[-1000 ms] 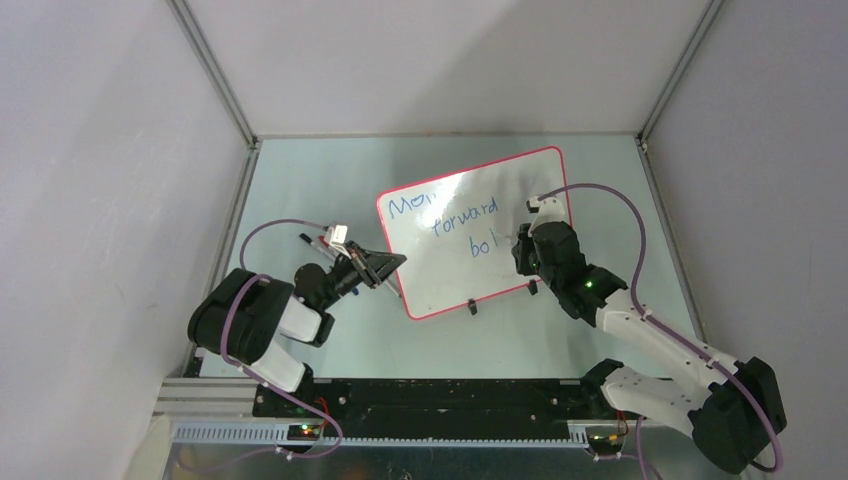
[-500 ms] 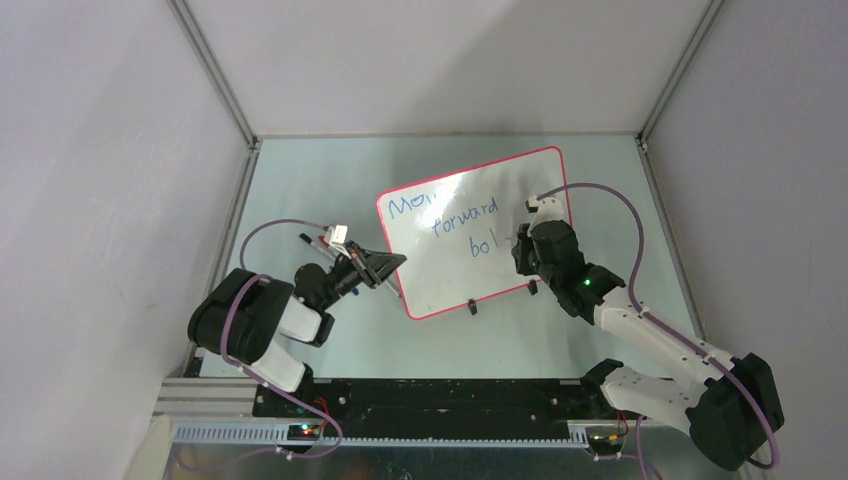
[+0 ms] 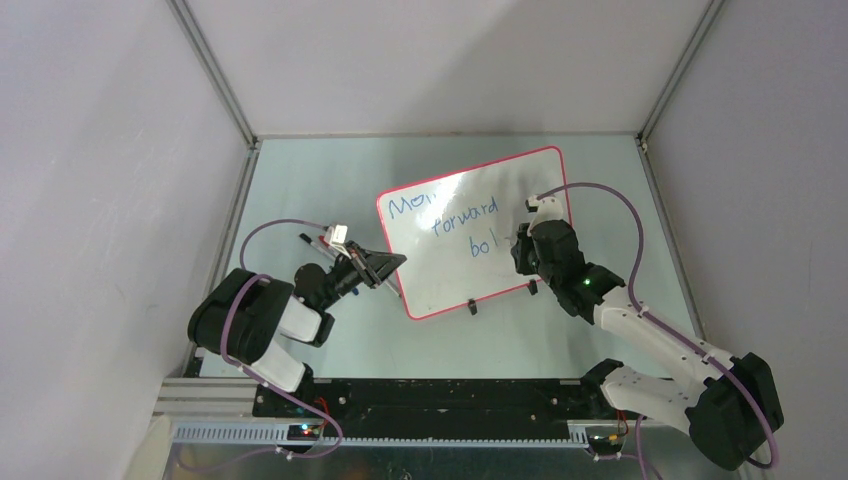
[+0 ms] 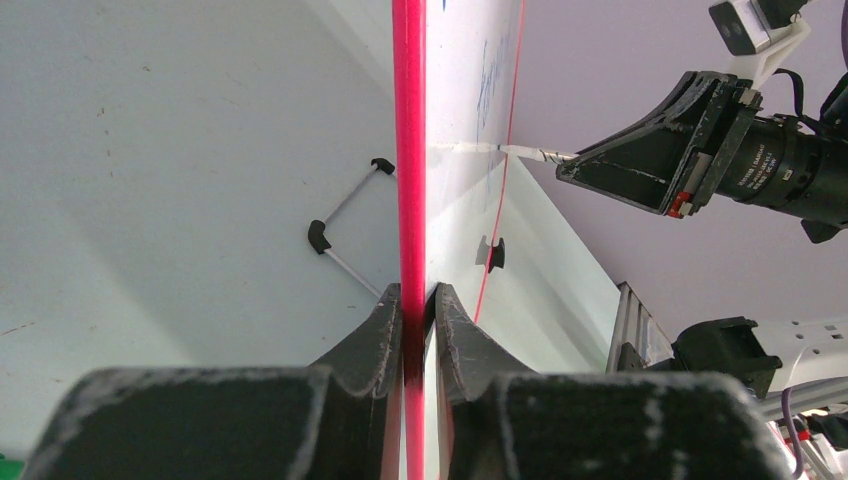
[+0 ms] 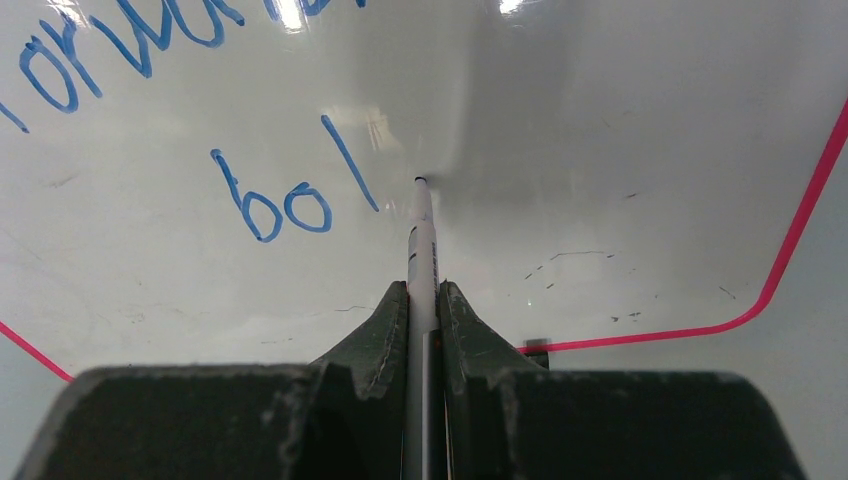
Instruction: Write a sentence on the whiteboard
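Whiteboard (image 3: 450, 275): sentence (image 3: 463, 222) stops at "bol".
Left gripper (image 4: 412, 295) clamps its edge, right gripper (image 5: 424, 292) clamps marker (image 5: 421, 235); I want light, steady tip pressure.

The grey-green table (image 3: 300, 180) bears the red-framed whiteboard (image 3: 440, 275) on its black clip feet (image 3: 470, 306), a thin black-ended rod (image 4: 345, 215) beside it.

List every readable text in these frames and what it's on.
"Mo" – top line of the blue sentence on the whiteboard; the rest is lost in glare.
"forward" – second line.
"bol" – third line, with the marker tip just right of it.
Too small to read: print on the marker barrel, lettering on the right arm's black wrist.
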Robot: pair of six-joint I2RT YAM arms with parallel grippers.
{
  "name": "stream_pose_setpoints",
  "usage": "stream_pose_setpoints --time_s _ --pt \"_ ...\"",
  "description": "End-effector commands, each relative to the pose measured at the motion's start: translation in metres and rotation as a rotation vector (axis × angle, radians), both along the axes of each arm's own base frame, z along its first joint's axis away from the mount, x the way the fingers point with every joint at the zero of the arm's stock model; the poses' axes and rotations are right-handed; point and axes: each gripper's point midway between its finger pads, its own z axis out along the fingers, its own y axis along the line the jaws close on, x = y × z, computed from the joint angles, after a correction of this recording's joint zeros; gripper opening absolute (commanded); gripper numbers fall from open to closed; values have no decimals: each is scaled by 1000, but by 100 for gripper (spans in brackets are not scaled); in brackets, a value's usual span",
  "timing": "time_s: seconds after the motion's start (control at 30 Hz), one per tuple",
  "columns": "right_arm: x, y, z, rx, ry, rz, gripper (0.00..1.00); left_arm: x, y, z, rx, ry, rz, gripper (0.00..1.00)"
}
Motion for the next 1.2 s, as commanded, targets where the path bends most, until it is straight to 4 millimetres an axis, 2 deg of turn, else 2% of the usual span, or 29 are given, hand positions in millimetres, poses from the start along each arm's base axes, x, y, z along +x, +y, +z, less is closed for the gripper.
stream_pose_setpoints --time_s 0.0,0.43,0.77,1.17 --pt "11 9 24 47 -62 8 0 7 1 5 28 -70 31 0" --pt "12 8 28 52 -75 3 0 7 2 4 28 -68 31 0" --pt "17 8 23 29 -49 -15 0 8 1 4 28 -69 31 0" --pt "12 15 19 38 -26 35 0 8 2 5 28 -72 31 0"
